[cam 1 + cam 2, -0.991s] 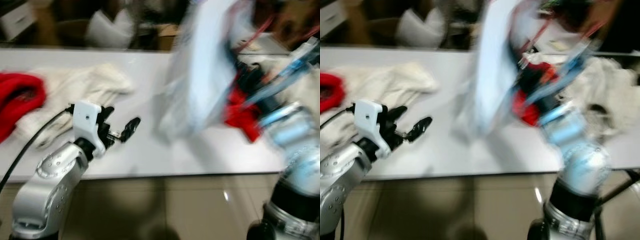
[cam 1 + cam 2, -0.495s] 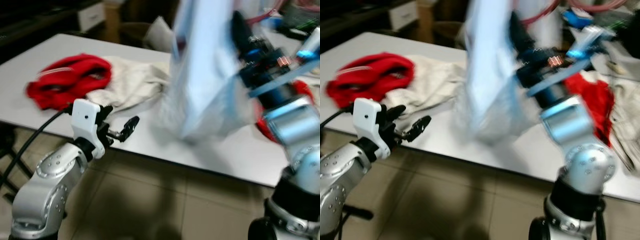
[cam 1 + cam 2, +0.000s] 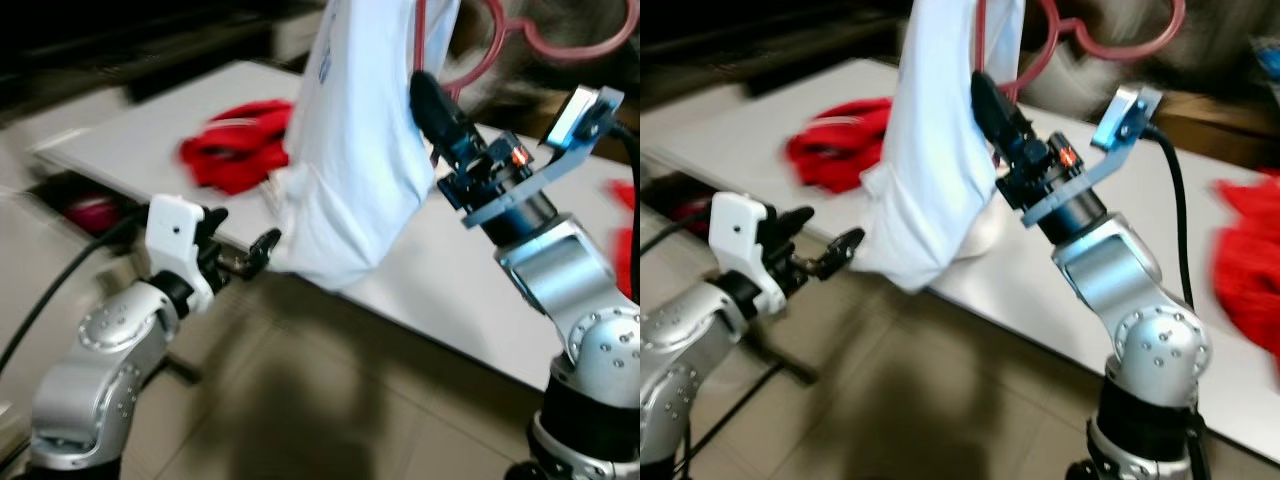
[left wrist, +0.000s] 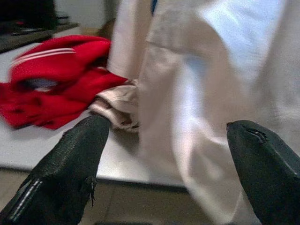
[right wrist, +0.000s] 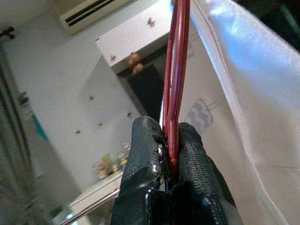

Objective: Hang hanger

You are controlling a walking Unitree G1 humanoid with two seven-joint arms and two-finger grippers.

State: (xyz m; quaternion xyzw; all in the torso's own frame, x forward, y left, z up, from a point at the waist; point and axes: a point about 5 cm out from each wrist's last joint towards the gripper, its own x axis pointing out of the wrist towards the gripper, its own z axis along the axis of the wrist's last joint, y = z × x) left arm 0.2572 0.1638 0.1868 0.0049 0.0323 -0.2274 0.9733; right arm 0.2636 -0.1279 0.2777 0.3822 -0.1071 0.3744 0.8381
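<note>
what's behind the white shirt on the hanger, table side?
Behind the white shirt hanging from the red hanger, a red garment and a cream cloth lie on the white table. The shirt covers whatever else lies behind it.

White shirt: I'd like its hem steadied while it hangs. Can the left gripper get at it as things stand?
Probably yes. The left gripper, jaws open, sits just beside the white shirt hanging from the red hanger that the right gripper holds, with nothing between them.
</note>
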